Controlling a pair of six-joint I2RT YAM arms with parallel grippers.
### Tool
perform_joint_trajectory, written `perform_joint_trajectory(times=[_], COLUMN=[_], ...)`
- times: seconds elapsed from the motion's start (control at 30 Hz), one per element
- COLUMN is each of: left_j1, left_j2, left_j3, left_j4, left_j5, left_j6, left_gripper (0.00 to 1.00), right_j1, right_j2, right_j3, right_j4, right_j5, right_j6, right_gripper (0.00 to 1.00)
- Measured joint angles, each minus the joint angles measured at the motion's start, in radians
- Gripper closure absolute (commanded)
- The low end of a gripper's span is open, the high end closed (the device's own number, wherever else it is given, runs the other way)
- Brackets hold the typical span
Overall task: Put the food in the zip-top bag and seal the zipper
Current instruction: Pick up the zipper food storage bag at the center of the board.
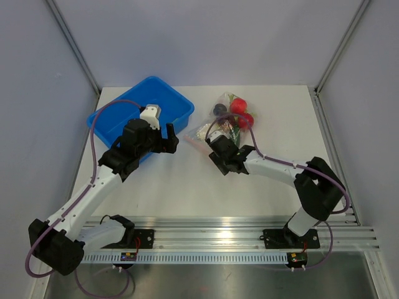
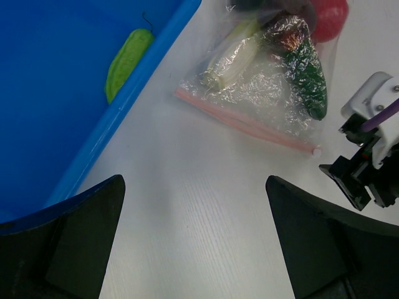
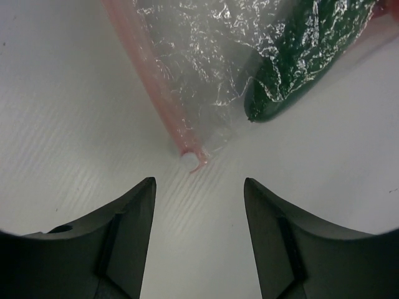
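Lying just beyond R tool (image 3: 198,182): zipper (image 3: 156,93)

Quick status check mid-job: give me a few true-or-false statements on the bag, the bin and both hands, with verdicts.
1. A green piece lies in the blue bin. True.
2. The right hand grips the zipper. False: the zipper's end lies just ahead of its parted fingers, not gripped.
3. The dark green cucumber is inside the zip-top bag. True.
4. The left hand holds food. False: it is open and empty above the table.
5. The bag lies inside the bin. False: it lies on the table beside it.
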Motion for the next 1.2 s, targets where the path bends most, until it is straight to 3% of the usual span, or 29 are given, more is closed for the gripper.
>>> perform_joint_trajectory(times=[0.1,0.43,0.53,0.63,0.93,1.2], left_j1=[0.000,0.000,0.000,0.000,0.000,0.000], left_j2=[-0.015,-0.030,-0.030,-0.030,-0.030,-0.028], left_j3=[0.000,0.000,0.000,0.000,0.000,0.000], left_j4=[-0.018,-0.051,-0.051,-0.052,-0.052,-0.048], left_j5=[-0.021,-0.048,-0.048,-0.048,-0.047,0.055], left_j6=[0.004,0.007,0.008,0.008,0.014,0.039], left_gripper=[0.01,0.01,0.01,0.01,0.01,0.01], right_j1=[0.008,0.008,0.009,0.010,0.010,0.010], right_j2=[0.060,0.198,0.219,0.238,0.214,-0.022], right_j3=[0.007,0.008,0.010,0.010,0.010,0.012], right_j4=[0.048,0.179,0.225,0.258,0.278,0.196], right_j5=[0.017,0.025,0.060,0.100,0.107,-0.051], right_j6=[-0.060,-0.146,-0.159,-0.175,-0.179,-0.153], right_gripper=[0.36,0.54,0.67,0.98,1.00,1.00])
